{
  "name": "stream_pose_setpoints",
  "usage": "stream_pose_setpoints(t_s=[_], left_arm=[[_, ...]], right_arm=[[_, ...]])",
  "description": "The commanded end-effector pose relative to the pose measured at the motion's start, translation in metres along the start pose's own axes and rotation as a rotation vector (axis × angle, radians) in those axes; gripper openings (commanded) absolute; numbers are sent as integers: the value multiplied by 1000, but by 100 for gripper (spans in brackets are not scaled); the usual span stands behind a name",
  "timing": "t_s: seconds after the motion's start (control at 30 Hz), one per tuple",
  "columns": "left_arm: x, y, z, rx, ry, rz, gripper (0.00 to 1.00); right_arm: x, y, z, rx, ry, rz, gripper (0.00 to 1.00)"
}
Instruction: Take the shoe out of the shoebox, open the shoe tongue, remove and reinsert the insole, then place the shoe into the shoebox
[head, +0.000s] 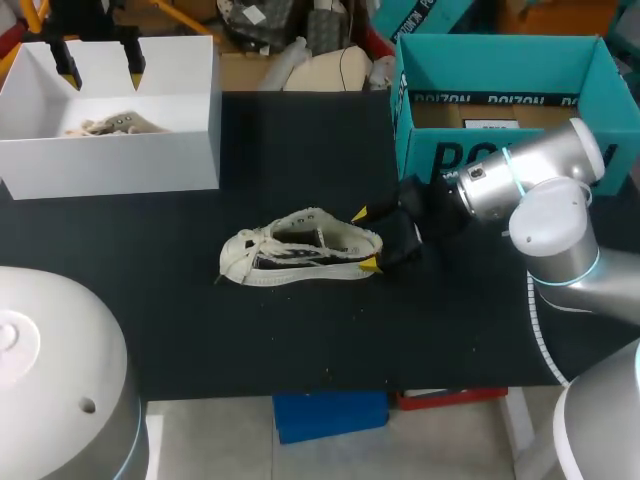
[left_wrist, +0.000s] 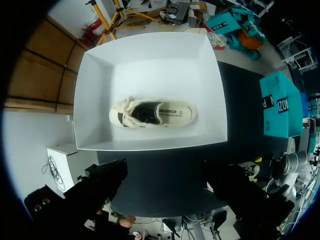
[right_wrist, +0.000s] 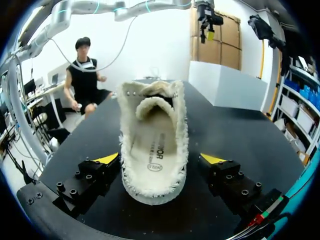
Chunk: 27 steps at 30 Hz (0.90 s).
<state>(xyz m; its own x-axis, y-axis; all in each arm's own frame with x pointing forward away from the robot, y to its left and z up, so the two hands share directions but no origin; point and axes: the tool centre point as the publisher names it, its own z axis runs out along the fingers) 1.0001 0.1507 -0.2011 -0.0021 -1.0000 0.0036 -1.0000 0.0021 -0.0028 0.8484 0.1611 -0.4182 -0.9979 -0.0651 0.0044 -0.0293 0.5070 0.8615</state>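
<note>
Clearly, the right gripper (right_wrist: 160, 160) was spread wide at the heel of the shoe (head: 300, 250), with one yellow tip on each side of it. The tips stood just beside the heel and did not seem to press it, so the gripper had hold of nothing. The shoe lay on its sole on the black table (head: 200, 330), its toe pointing away from that gripper. The insole (right_wrist: 152, 150) lay flat inside it, and the tongue (right_wrist: 152, 107) stood up near the laces.

The left gripper (left_wrist: 164, 174) hung well apart from this, above the white box (left_wrist: 150, 55). Its fingers were also wide apart and empty.

In my judgement the shoe was already out of its box, and the step in hand was to steady it for the work on the tongue and insole. Whether the insole had already been out, I cannot tell. The next move called for the right fingers to close on the heel, and for the left arm to come over to the tongue.

By count there were two shoes, this one and a second shoe (left_wrist: 152, 112) lying in the white box. There were also two boxes, the white one and a teal box (head: 500, 160), and two grippers.
</note>
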Motion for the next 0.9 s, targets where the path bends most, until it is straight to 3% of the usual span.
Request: stream_pose_setpoints(t_s=[0.03,0.7,0.73,0.8,0.87,0.9], left_arm=[[0,0,-1,-2,-1,-1,100],[0,0,-1,-2,-1,-1,100],[0,0,-1,-2,-1,-1,100],[0,0,-1,-2,-1,-1,100],[0,0,-1,-2,-1,-1,100],[0,0,-1,-2,-1,-1,100]], right_arm=[[-1,-4,6,-5,1,3,100],[4,-10,21,-8,23,24,97],[5,-11,22,-11,28,35,48],[5,-11,22,-11,28,35,29],[5,-11,22,-11,28,35,0],[5,-11,22,-11,28,35,0]])
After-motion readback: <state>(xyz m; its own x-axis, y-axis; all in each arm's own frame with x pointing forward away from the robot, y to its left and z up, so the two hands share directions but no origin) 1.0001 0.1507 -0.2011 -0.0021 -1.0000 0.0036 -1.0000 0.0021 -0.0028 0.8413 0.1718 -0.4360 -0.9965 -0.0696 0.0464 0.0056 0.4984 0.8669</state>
